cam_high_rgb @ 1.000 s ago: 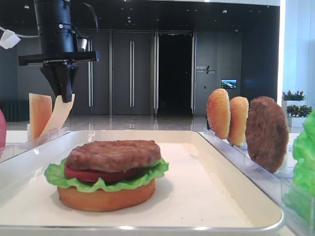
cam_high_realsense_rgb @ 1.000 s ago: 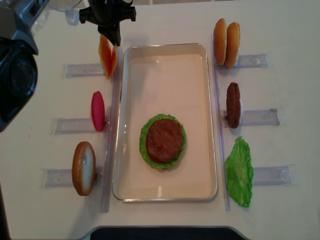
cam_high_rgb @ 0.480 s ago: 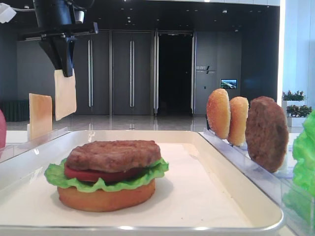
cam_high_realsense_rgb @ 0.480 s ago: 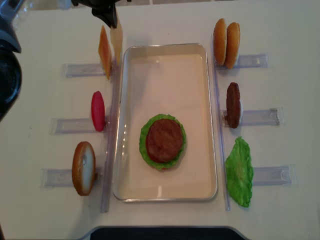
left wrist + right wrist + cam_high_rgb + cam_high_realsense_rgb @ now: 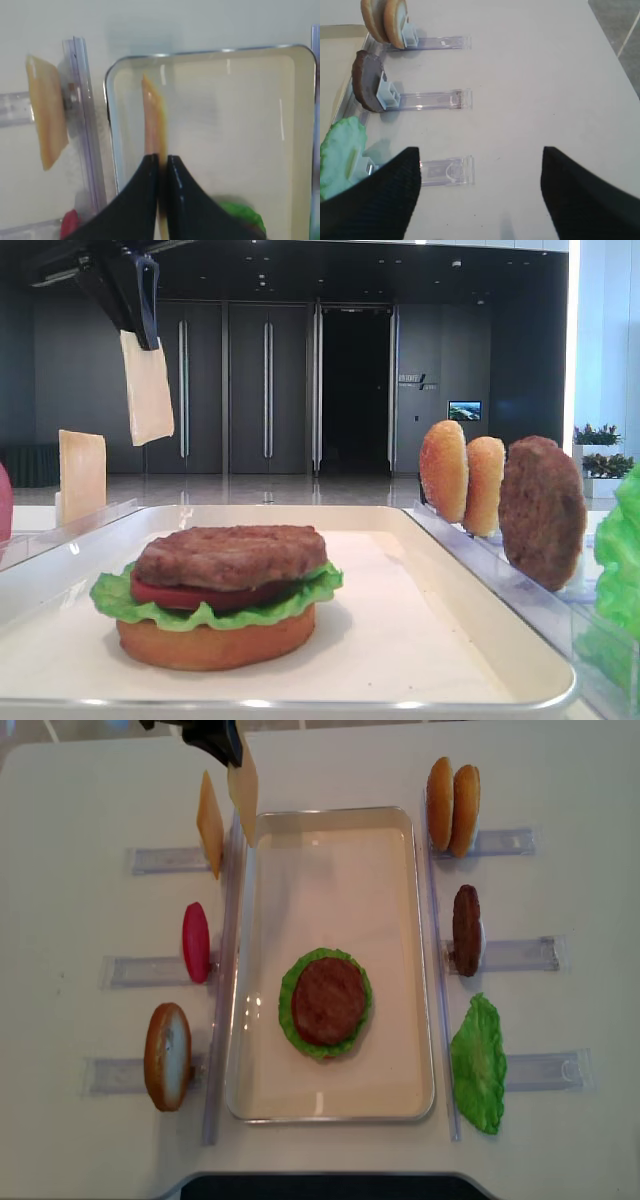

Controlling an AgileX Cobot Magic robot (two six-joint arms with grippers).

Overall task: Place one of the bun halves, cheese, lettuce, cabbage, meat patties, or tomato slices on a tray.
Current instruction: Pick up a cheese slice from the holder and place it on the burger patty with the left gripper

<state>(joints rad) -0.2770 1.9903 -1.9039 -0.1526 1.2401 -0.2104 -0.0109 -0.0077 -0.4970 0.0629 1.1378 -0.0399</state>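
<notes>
The left claw point(image 5: 160, 165) pinched only the cheese point(image 5: 154, 112) slice's top edge; dangling below, it risked slipping before reaching the burger point(image 5: 325, 1003).

White bench point(image 5: 80, 790), white tray point(image 5: 330, 815) at centre, clear plastic holders point(image 5: 520, 955) flanking both long sides

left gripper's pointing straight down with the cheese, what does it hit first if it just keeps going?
Probably the tray. In the left wrist view the left gripper, shut on the cheese, hangs over bare tray floor near the left rim, short of the stacked burger. The cheese edge would touch first; depth is uncertain.
</notes>
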